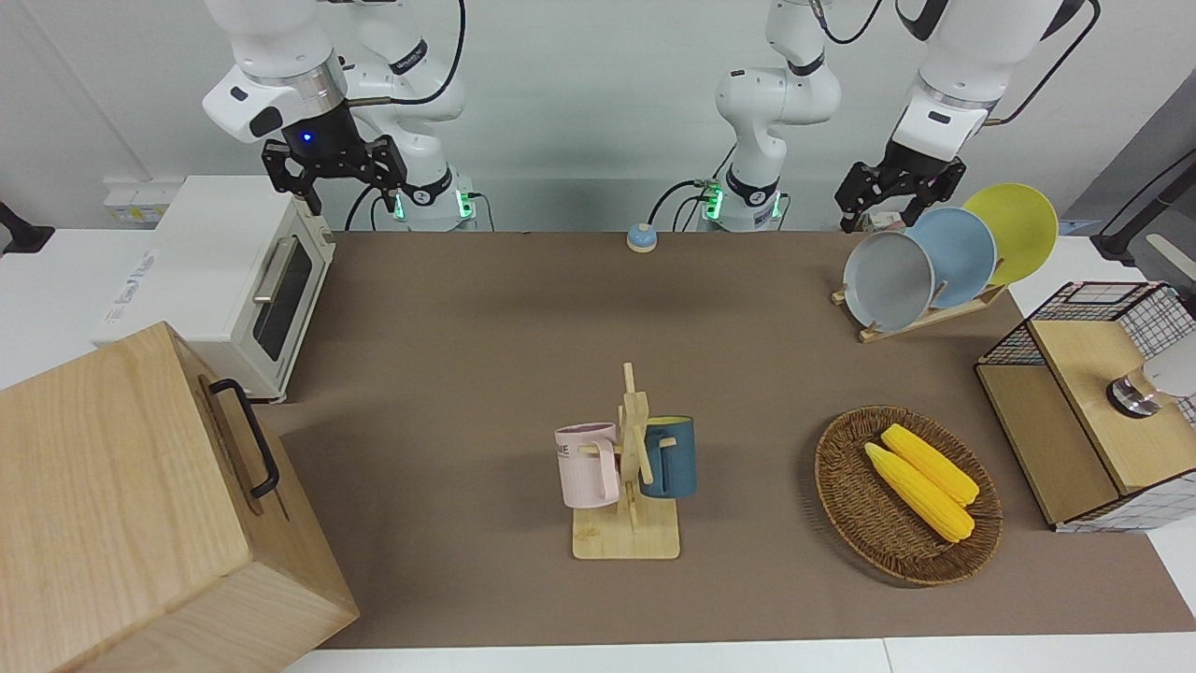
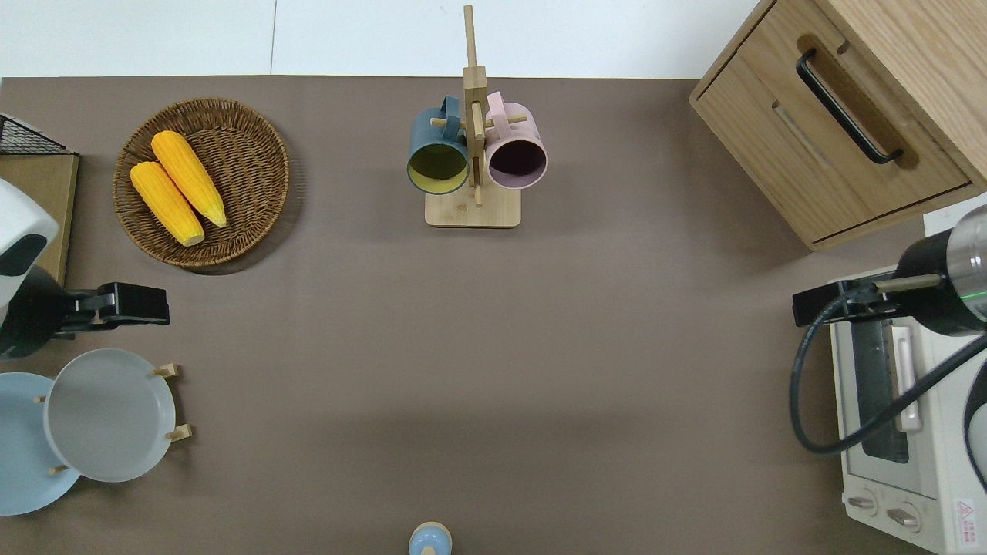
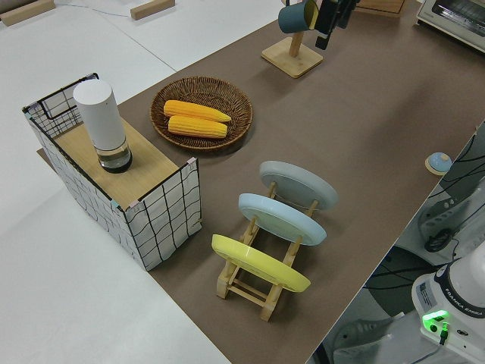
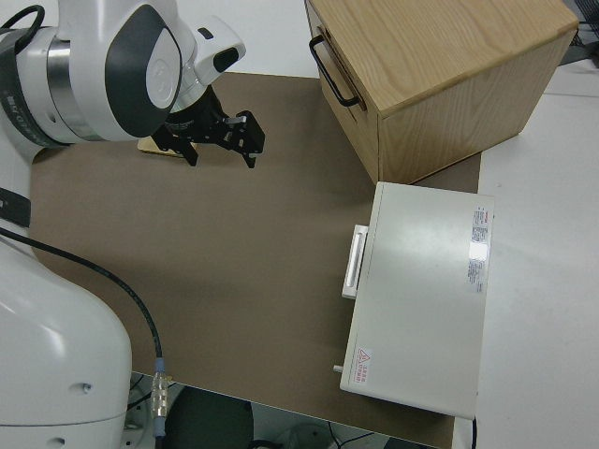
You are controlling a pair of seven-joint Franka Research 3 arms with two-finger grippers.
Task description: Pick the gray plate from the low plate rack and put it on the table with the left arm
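Fingers (image 1: 844,198) of the left gripper (image 1: 874,204), spread in the front view, hang above the gray plate (image 1: 888,279).

The brown surface (image 1: 467,374) holds a plate rack (image 1: 920,318), a corn basket (image 1: 906,495), a mug tree (image 1: 628,533), a wooden box (image 1: 140,505), a white oven (image 1: 234,280), a wire crate (image 1: 1093,421) and a small blue bell (image 1: 641,237).

My front camera faces the robots across the surface (image 1: 486,374); my overhead looks straight down. Both share the mug tree (image 1: 633,467) (image 2: 472,139). Side cameras sit raised at each end.
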